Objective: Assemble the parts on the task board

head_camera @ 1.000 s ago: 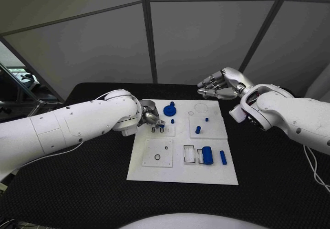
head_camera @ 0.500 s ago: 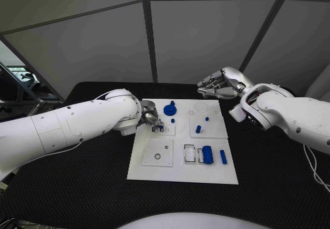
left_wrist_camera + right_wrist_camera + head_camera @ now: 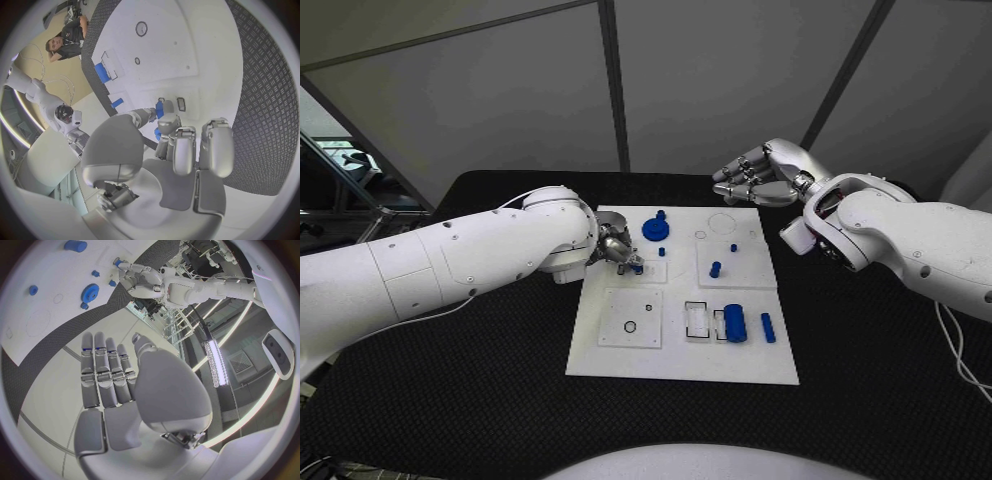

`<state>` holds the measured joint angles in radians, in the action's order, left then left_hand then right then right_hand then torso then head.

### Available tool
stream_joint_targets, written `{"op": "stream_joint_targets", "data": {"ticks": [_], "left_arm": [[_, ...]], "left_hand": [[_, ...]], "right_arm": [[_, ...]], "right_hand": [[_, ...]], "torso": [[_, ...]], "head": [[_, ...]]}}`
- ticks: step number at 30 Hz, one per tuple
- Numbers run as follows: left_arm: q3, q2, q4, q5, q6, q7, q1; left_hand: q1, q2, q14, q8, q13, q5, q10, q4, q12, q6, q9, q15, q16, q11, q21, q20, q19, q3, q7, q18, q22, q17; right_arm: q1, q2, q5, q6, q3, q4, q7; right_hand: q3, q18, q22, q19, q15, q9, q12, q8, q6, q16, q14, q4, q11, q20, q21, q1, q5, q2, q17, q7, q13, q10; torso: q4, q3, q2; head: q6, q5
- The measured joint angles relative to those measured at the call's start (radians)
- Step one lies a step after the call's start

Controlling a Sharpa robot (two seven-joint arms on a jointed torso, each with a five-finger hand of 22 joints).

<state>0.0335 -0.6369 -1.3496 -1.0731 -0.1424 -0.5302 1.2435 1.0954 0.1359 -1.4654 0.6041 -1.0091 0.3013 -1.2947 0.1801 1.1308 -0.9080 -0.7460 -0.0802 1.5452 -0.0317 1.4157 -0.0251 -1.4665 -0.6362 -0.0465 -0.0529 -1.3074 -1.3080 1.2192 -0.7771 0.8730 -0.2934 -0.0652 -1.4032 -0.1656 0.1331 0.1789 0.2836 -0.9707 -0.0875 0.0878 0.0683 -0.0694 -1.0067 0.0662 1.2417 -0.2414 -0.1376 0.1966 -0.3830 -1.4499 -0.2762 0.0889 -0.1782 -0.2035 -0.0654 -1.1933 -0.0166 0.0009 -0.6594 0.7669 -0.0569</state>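
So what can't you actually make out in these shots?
- Left wrist view: whether its fingers hold the small blue part is unclear.
- Head view: outlines on the task board are too small to read.

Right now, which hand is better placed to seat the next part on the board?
Left. The left hand is already down at the board, fingers on a small blue part. The right hand hangs beyond the far edge, holding nothing.
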Motion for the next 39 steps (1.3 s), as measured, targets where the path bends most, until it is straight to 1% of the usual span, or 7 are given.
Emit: {"op": "stream_joint_targets", "data": {"ticks": [8, 9, 28, 30, 35, 37, 39], "left_arm": [[0.004, 0.006, 0.008, -0.001, -0.011, -0.001, -0.001], [0.004, 0.007, 0.009, -0.001, -0.012, -0.001, -0.001], [0.005, 0.011, 0.01, -0.002, -0.041, -0.001, 0.0], [0.005, 0.012, 0.011, -0.003, -0.041, -0.002, 0.0], [0.005, 0.015, 0.012, -0.003, -0.042, -0.002, 0.0], [0.006, 0.016, 0.015, -0.003, -0.043, -0.002, 0.0], [0.006, 0.017, 0.016, -0.003, -0.043, -0.002, 0.0]], "left_hand": [[-0.002, 0.002, 0.0, 0.0, 0.0, 0.0, -0.001, -0.003, 0.0, -0.001, 0.0, 0.0, 0.0, 0.001, 0.0, 0.0, 0.0, -0.003, -0.001, 0.0, 0.0, 0.0], [-0.002, 0.002, 0.0, 0.0, 0.0, 0.001, -0.001, -0.003, 0.0, -0.002, 0.0, 0.0, 0.0, 0.001, 0.0, 0.0, 0.0, -0.003, -0.002, 0.0, 0.0, 0.0], [-0.004, 0.004, 0.0, -0.001, -0.001, 0.004, -0.001, -0.007, 0.0, -0.002, -0.001, 0.0, 0.0, 0.002, 0.0, 0.0, 0.0, -0.007, -0.002, 0.0, 0.0, 0.0], [-0.008, 0.001, 0.0, -0.001, -0.005, 0.004, -0.003, -0.008, 0.004, -0.002, -0.001, 0.0, 0.0, 0.004, 0.0, 0.0, 0.0, -0.007, -0.002, 0.0, 0.0, 0.0], [-0.025, -0.01, 0.0, 0.004, -0.021, 0.009, -0.018, -0.028, 0.022, -0.013, -0.001, 0.0, 0.006, 0.003, 0.0, 0.0, 0.0, 0.011, 0.006, 0.0, 0.0, 0.0], [-0.044, -0.01, 0.0, 0.004, -0.024, 0.009, -0.021, -0.046, 0.023, -0.014, -0.001, 0.0, 0.012, -0.001, 0.0, 0.0, 0.0, -0.002, 0.007, 0.0, 0.0, 0.0], [-0.057, -0.016, -0.004, 0.004, -0.029, 0.009, -0.023, -0.049, 0.029, -0.018, -0.001, -0.004, 0.012, -0.002, 0.0, 0.0, 0.0, -0.005, 0.011, 0.0, 0.0, 0.0]], "right_arm": [[0.0, 0.001, 0.002, 0.001, 0.0, -0.002, 0.0], [0.0, 0.001, 0.002, 0.001, 0.0, -0.002, 0.0], [0.0, 0.002, 0.005, 0.003, 0.0, -0.002, 0.0], [0.0, 0.002, 0.006, 0.003, 0.0, -0.002, 0.0], [0.0, -0.003, 0.006, 0.003, 0.0, -0.005, 0.0], [0.0, -0.005, 0.006, 0.003, 0.0, -0.005, 0.001], [0.0, -0.007, 0.007, 0.003, 0.0, -0.005, 0.002]], "right_hand": [[0.0, 0.0, -0.001, 0.0, 0.0, 0.0, 0.0, 0.0, 0.0, 0.0, 0.0, 0.0, 0.0, 0.0, 0.0, 0.0, 0.0, 0.0, 0.001, 0.0, 0.0, 0.0], [0.0, 0.0, -0.001, 0.0, 0.0, 0.0, 0.0, 0.0, 0.0, 0.0, 0.0, 0.0, 0.0, 0.0, 0.0, 0.004, 0.0, 0.004, 0.001, 0.0, 0.0, 0.0], [0.0, 0.0, -0.001, 0.0, 0.0, 0.0, 0.0, 0.0, 0.0, 0.0, 0.0, 0.0, 0.0, 0.0, 0.001, 0.004, 0.0, 0.004, 0.001, 0.0, 0.0, 0.0], [0.0, 0.0, -0.002, 0.0, 0.0, 0.0, 0.0, 0.0, 0.0, 0.0, 0.0, 0.0, 0.0, 0.0, 0.004, 0.004, 0.0, 0.004, 0.002, 0.0, 0.0, 0.0], [-0.003, 0.0, -0.004, 0.0, -0.003, 0.0, 0.0, 0.0, 0.003, 0.0, -0.003, -0.003, -0.004, 0.0, 0.004, 0.004, -0.005, 0.004, 0.004, -0.003, 0.0, 0.004], [-0.003, 0.0, -0.004, 0.0, -0.004, 0.0, 0.0, 0.0, 0.004, 0.0, -0.004, -0.003, -0.004, 0.0, 0.004, 0.004, -0.005, 0.004, 0.004, -0.004, 0.0, 0.004], [-0.003, 0.0, -0.005, 0.0, -0.004, 0.0, 0.0, 0.0, 0.004, 0.0, -0.004, -0.003, -0.004, 0.0, 0.008, 0.004, -0.005, 0.004, 0.005, -0.004, 0.0, 0.004]], "torso": [[0.0, 0.0002, 0.001], [0.0, 0.0002, 0.001], [-0.0006, 0.0, 0.002], [-0.0006, 0.0, 0.002], [-0.0006, -0.0002, 0.002], [-0.0006, -0.0003, 0.002], [-0.0006, -0.0003, 0.002]], "head": [[0.002, 0.001], [0.002, 0.001], [0.006, 0.001], [0.006, 0.0], [0.007, -0.001], [0.007, -0.001], [0.007, -0.002]]}}
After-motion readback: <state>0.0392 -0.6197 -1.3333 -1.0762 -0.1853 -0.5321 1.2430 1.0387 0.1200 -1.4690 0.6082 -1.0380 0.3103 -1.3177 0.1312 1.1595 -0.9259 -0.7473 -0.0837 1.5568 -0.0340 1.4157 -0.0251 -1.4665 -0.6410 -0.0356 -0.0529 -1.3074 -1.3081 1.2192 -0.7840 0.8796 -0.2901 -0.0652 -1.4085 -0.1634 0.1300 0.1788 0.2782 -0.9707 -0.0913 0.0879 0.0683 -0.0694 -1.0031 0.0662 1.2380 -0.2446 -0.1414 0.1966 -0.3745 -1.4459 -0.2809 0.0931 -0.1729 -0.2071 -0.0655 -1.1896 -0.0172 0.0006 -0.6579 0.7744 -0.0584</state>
